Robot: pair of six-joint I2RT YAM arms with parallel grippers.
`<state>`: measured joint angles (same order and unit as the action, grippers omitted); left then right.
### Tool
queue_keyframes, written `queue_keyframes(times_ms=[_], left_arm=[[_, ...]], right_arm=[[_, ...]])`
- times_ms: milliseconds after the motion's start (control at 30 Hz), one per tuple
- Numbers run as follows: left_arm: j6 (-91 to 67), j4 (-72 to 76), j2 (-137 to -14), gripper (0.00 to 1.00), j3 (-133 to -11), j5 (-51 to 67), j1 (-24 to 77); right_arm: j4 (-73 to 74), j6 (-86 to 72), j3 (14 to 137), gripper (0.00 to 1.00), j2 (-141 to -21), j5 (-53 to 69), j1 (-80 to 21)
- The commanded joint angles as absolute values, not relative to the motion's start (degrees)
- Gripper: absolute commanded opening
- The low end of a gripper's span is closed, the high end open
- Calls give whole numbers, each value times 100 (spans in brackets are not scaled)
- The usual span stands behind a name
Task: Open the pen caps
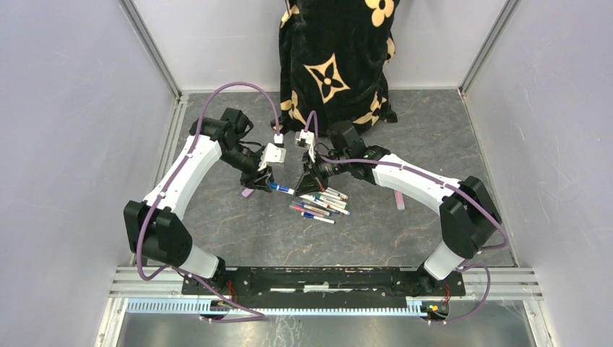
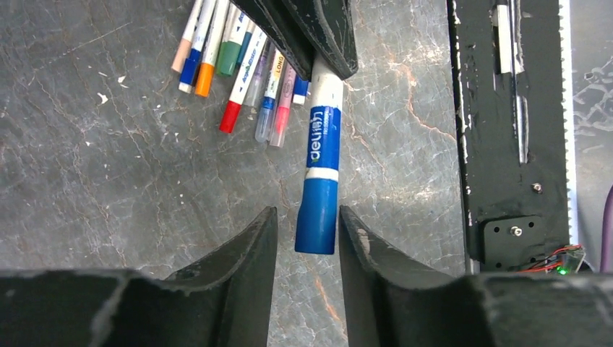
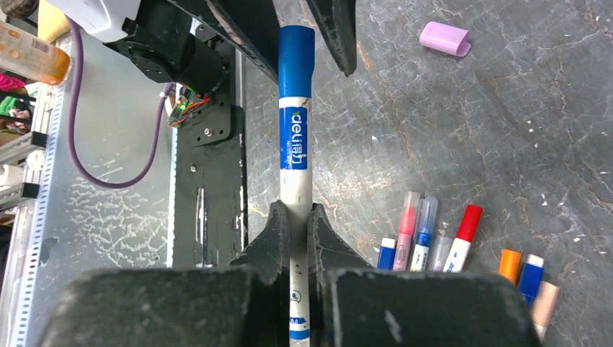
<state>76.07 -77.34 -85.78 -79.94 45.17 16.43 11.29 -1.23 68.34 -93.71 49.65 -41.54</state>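
Note:
My right gripper (image 3: pixel 297 207) is shut on the white barrel of a pen (image 3: pixel 296 144) and holds it above the table, pointing at the left arm. The pen's blue cap (image 2: pixel 318 217) is on its end. My left gripper (image 2: pixel 308 210) stands open around that cap, one finger on each side, with a narrow gap on the left side. In the top view both grippers, left (image 1: pixel 264 179) and right (image 1: pixel 307 177), meet at mid-table. Several more capped pens (image 1: pixel 322 204) lie in a loose pile just below them. A lilac cap (image 3: pixel 444 37) lies loose on the table.
A black cloth with gold flowers (image 1: pixel 336 65) hangs at the back centre. The black base rail (image 1: pixel 318 278) runs along the near edge. A small pink piece (image 1: pixel 400 201) lies to the right of the pile. Grey walls close in both sides.

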Motion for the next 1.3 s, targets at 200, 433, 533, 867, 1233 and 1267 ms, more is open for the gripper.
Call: queue_keyframes(times_ms=[200, 433, 533, 867, 1233, 1267], left_arm=[[7589, -7358, -8422, 13, -7767, 4651, 1877], [7541, -7363, -8423, 2, -7770, 4693, 1875], [7554, -7365, -8403, 2, -7770, 4713, 1878], [8248, -7698, -8437, 2, -7807, 3754, 1248], [8343, -6940, -8760, 2, -7447, 3982, 308], [8096, -6647, -8761, 2, -7279, 4043, 366]], right_arm=[[573, -584, 7055, 8, -9443, 5269, -4158], [249, -875, 7025, 49, -9806, 5494, -4169], [172, -995, 7165, 48, -10023, 5640, -4173], [912, -354, 6558, 0, -9667, 5033, -4048], [1415, -245, 5600, 0, -8936, 3533, -3176], [1452, -367, 5531, 0, -8862, 3050, -3018]])
